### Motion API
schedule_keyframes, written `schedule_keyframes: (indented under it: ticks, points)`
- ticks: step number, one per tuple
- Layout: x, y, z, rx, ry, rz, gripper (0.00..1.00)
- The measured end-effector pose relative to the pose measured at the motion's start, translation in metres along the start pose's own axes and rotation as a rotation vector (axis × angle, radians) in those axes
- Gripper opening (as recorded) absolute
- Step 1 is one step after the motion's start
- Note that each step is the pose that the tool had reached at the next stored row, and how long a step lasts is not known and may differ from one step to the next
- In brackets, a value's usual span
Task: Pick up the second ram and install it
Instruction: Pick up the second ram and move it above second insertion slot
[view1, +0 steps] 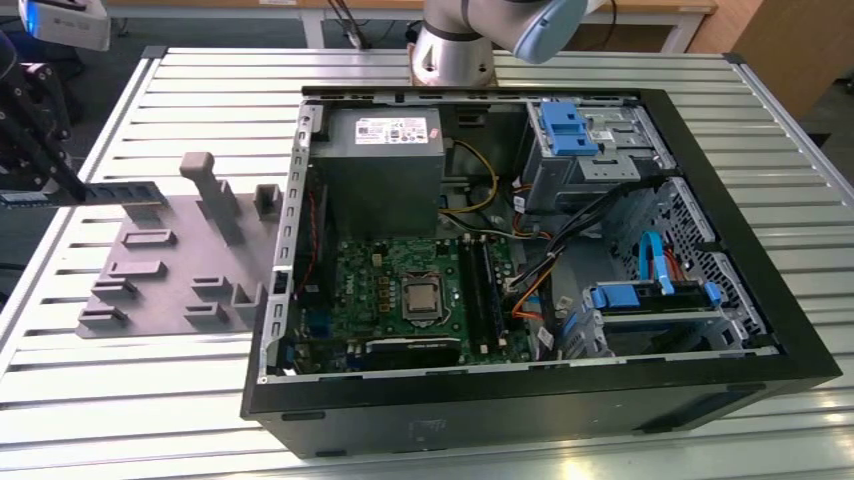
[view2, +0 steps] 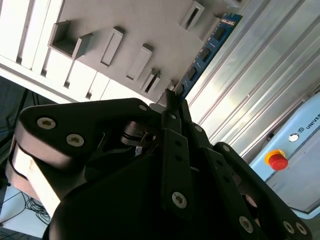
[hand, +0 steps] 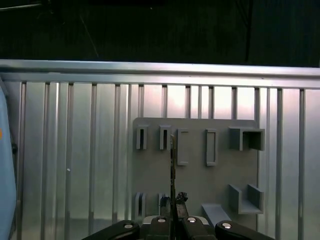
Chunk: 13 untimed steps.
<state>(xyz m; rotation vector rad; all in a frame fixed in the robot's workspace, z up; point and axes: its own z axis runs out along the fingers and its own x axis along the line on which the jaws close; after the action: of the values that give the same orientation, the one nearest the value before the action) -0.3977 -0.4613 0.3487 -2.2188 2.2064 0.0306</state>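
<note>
Now the second ram (view2: 206, 51) is up off the surface, a thin blue strip pinched near its middle by the gripper (hand: 172, 200), whose jaws are closed tight on it. In the exterior view it hangs at nine o'clock from the open computer case (view1: 534, 400), stretched level over the grey holder block (view1: 160, 275) and well apart from the green motherboard (view1: 387, 270). The board's long black slots (view1: 483, 290) run along its three o'clock side, with the grey power supply (view1: 380, 170) at its twelve. Everything rests on a slatted metal table (view1: 134, 410).
</note>
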Motion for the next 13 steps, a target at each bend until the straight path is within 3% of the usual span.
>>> schedule_keyframes:
  ticks: [13]
  points:
    - [-0.0007, 0.0001, -0.0267, 0.0, -0.0001, 0.0, 0.14]
